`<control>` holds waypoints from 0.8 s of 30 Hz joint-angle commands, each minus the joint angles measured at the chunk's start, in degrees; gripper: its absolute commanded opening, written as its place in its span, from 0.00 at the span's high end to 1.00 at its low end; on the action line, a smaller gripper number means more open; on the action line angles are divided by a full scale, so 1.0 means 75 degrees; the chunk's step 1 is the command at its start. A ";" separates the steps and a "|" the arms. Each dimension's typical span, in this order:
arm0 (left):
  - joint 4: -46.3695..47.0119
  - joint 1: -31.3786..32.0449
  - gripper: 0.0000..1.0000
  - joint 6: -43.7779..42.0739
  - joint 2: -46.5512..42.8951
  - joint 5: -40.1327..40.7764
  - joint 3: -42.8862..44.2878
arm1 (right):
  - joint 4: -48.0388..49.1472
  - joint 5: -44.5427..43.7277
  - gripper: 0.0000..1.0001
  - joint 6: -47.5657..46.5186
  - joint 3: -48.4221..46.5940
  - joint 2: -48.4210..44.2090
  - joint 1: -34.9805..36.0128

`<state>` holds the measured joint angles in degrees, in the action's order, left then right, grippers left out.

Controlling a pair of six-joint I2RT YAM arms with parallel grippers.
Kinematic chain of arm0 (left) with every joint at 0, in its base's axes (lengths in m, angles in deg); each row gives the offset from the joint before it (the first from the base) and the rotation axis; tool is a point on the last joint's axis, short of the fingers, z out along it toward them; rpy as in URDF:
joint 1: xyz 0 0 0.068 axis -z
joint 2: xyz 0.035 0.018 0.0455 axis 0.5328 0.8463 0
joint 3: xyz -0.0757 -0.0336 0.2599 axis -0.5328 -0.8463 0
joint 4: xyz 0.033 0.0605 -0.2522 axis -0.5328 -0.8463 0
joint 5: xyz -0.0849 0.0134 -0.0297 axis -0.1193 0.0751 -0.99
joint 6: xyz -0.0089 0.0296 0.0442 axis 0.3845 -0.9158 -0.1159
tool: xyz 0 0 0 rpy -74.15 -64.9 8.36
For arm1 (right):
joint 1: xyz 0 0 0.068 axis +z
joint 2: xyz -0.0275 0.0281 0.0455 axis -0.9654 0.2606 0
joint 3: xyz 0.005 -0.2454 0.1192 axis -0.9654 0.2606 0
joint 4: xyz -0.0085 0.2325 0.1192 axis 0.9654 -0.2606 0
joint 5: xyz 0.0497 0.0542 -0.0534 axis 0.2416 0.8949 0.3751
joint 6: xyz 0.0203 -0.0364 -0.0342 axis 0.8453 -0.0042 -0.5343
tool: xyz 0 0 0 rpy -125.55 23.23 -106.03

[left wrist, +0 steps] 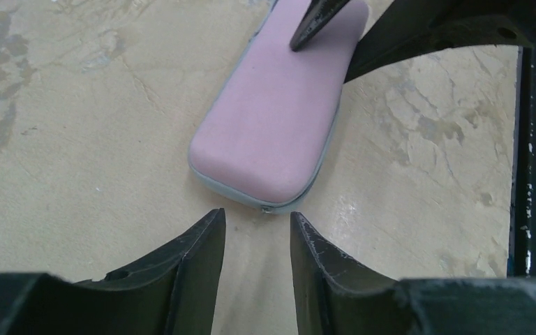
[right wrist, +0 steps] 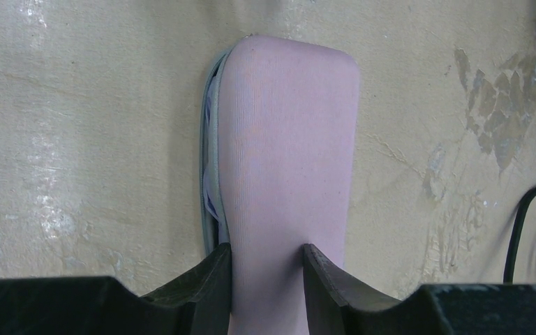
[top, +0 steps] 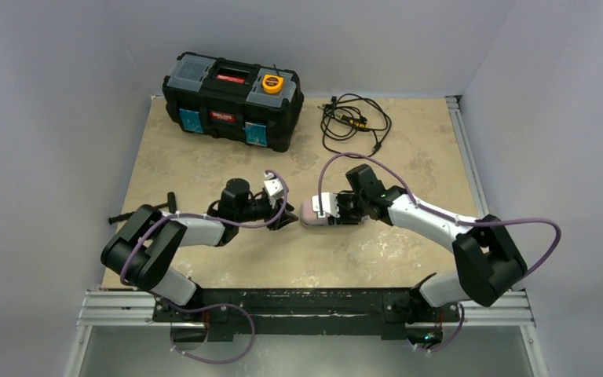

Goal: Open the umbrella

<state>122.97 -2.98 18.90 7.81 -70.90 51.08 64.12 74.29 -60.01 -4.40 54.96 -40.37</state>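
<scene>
1. Umbrella [right wrist: 286,139]: packed, a pink oblong capsule lying flat mid-counter [top: 424,165], between the two arms. It is not yet opened. One long seam gapes slightly, with lilac showing inside. No brand or writing is visible on it.
2. Right tool [right wrist: 266,251]: clenched on one end of the umbrella, one finger on the broad pink face, the other at the seam side. Judged purpose: to pin the capsule down so the other arm can work the free end.
3. Left tool [left wrist: 258,223]: released, jaws parted, just short of the umbrella's free end and not touching it. It is lined up with the small zip tab [left wrist: 266,207] at that end. Judged purpose: an approach to the zip.
4. Toolbox [top: 232,110]: black with a grey lid, at the far left of the counter, well apart from the work. It carries red labels, but the writing is too small to read.
5. Tape measure [top: 272,82]: yellow, on the toolbox lid. No text can be read.
6. Cable [top: 353,119]: black, in a loose coil at the far centre, unmarked.
</scene>
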 commanded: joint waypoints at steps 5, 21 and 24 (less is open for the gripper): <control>0.0233 0.0229 0.62 -0.0603 0.0030 -0.0854 -0.0197 | -0.0995 0.0361 0.74 -0.0389 0.0611 -0.0216 0.0033; 0.1620 0.1308 0.65 -0.0777 0.0768 0.0341 -0.0649 | -0.1211 0.0238 0.74 -0.0801 0.1246 -0.1079 -0.0043; 0.1732 0.1347 0.65 -0.0752 0.0969 0.0363 -0.0546 | -0.1240 0.0243 0.74 -0.0783 0.1248 -0.1118 -0.0043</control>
<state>130.40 6.64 14.18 13.23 -68.98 45.88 62.66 75.38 -66.53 2.77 46.37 -40.46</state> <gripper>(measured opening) 0.351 0.352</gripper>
